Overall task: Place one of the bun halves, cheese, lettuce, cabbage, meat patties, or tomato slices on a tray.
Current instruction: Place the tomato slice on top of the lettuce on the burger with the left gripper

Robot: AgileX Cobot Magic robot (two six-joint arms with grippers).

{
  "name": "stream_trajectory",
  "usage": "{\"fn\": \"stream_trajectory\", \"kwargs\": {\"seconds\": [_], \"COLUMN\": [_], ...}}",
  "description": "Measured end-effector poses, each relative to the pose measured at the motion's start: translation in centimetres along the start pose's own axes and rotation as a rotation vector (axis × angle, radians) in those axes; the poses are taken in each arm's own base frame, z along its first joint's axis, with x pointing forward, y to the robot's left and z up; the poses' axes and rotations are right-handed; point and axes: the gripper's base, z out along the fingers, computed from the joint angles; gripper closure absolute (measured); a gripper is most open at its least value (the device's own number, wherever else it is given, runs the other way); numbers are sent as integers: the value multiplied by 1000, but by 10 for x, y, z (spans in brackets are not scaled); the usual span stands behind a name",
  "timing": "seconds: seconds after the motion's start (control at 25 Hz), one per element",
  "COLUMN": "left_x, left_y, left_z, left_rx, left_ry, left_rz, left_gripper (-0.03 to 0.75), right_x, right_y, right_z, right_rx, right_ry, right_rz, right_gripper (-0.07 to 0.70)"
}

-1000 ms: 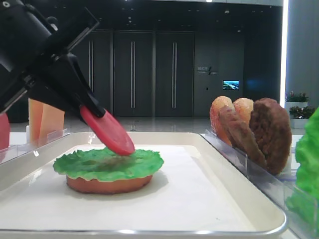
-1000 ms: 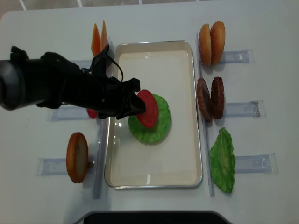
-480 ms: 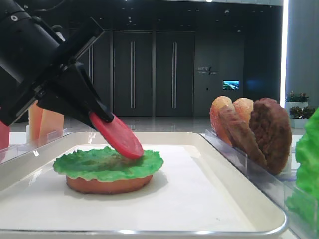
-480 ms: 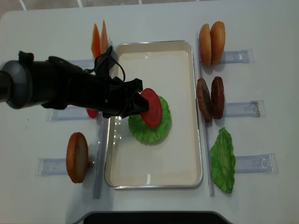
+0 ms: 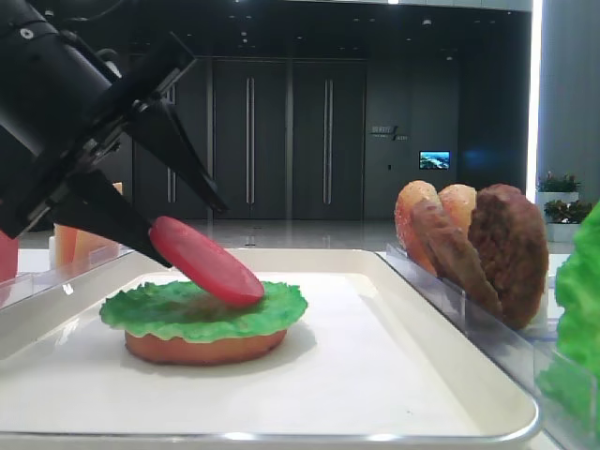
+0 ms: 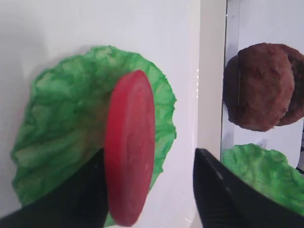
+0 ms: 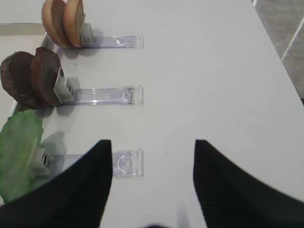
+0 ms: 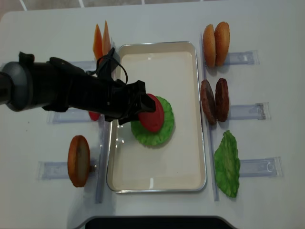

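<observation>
White table [image 8: 157, 21], tray [image 8: 157, 183] in the middle
Left tool [image 5: 192, 230] spread, released tomato slice [image 5: 208, 262] leaning on lettuce [image 5: 141, 314]; low view alone shows the bun [image 5: 202, 348] beneath

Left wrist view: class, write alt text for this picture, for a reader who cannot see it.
A red tomato slice leans tilted on a green lettuce leaf on the cream tray, with the left gripper open, its dark fingers on either side of the slice. Beyond the tray's rim stand two brown meat patties and another lettuce leaf.
</observation>
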Motion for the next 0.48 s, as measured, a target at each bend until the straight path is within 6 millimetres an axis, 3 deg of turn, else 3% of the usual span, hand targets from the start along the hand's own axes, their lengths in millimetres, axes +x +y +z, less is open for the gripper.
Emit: {"fn": "stream_trajectory", "kwargs": {"seconds": [0.32, 0.48], "left_x": [8, 8], "left_y": [9, 6], "left_z": [-1, -12], "left_rx": [-94, -152], "left_ry": [88, 98], "left_rz": [-8, 26], "left_gripper": [279, 277], "right_x": [0, 0], "right_y": [0, 0], "right_z": [0, 0], "right_rx": [0, 0], "right_ry": [0, 0], "right_rz": [0, 0], "right_gripper": [261, 261]}}
